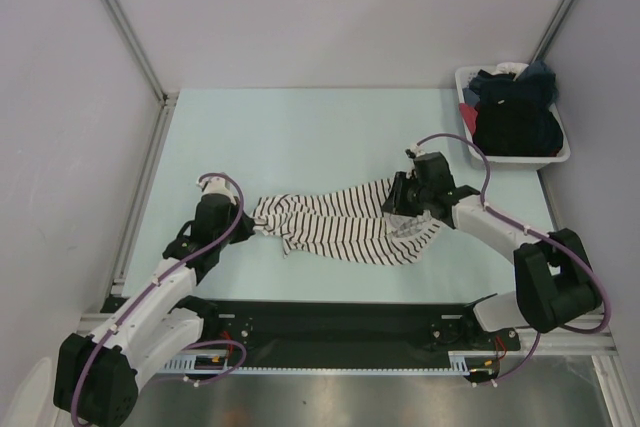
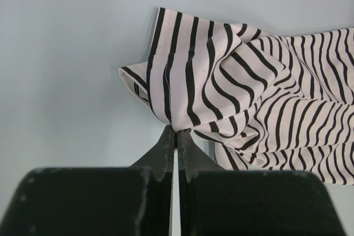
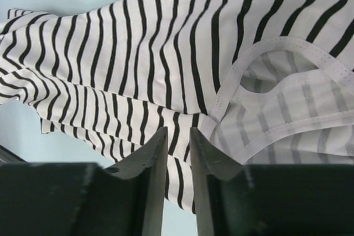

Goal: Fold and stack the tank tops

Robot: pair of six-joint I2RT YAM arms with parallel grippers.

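Nothing is folded yet: left gripper (image 2: 177, 134) clamps the crumpled striped tank top (image 1: 340, 227); whether the right gripper (image 3: 178, 134) grips it, I cannot tell.

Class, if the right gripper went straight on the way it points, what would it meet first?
The white, black-striped fabric tank top; the right gripper looks almost on the cloth.
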